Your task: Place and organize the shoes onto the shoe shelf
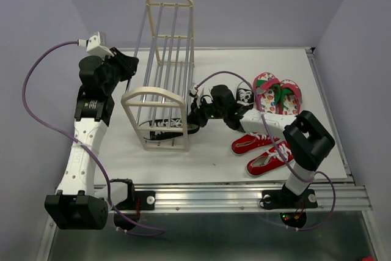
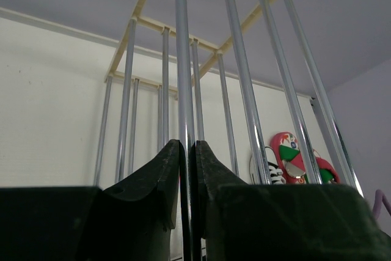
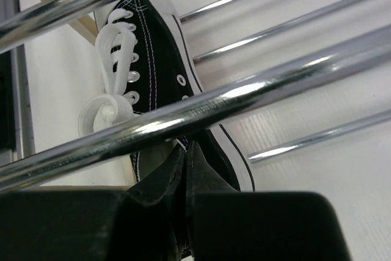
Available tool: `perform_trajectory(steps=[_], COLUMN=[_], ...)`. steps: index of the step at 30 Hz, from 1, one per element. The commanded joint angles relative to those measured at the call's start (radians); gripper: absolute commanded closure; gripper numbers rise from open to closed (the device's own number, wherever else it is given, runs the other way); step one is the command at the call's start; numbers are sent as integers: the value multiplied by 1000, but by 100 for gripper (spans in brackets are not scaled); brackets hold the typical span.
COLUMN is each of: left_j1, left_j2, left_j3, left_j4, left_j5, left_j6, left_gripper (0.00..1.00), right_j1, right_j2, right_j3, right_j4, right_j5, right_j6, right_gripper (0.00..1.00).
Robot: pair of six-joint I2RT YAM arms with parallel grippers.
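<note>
1. At the left side of the upright shoe shelf (image 1: 153,91): left gripper (image 2: 186,149), fingers shut tight around one silver rod (image 2: 181,59).
2. Reaching in from the shoe shelf's right side: right gripper (image 3: 185,160), fingers pinched closed on a black sneaker (image 3: 156,59).
3. Held black sneaker: low inside the shoe shelf, near its front arch, white laces showing between the rods.
4. Just right of the shoe shelf, on the table (image 1: 214,59): second black sneaker (image 1: 244,96).
5. Farther right of the shoe shelf: pink flip-flops (image 1: 278,93), side by side.
6. Right of the shoe shelf, toward the arm bases: red sneakers (image 1: 261,151).

No legible text or numbers, black sneaker (image 3: 153,47) shows no readable brand
</note>
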Motion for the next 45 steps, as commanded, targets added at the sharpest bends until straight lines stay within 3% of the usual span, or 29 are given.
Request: perform_trajectory(steps=[1,3,7,9,11,12,13,18,20,28,36,45], left_j1=[-3,-3,-3,-3,-3,-3,-3,-3,-3,-3,-3,-3], left_j2=[19,19,21,21,18,16,13,10,10,11,8,8], left_j3=[-35,-38,-39,-39,-39,-41,-41,-39,-39,-42,-45,-44], left_j4=[11,11,12,11,11,11,11,11,9,12,15,15], left_j5=[-24,-22,-25,-25,-25,-27,-30,-39,-42,-58,-67,-62], left_j6=[37,37,37,37,37,37,37,30,30,19,16,11], left_gripper=[79,79,79,79,80,80,80,80,80,80,82,82], right_j1=[5,5,5,5,5,5,5,5,5,-30,-243,-297], right_j2=[23,48,93,105,96,88,67,1,-38,-200,-366,-351], right_j3=[35,50,101,112,105,99,92,108,127,128,9,-89], right_j4=[195,189,100,74,54,52,51,-26,-63,-363,-681,-732], right_j5=[-122,-104,-8,31,75,83,85,189,243,782,881,898], right_j6=[65,86,137,171,187,183,183,198,204,365,556,622], right_gripper=[99,99,81,80,51,45,31,0,0,0,0,0])
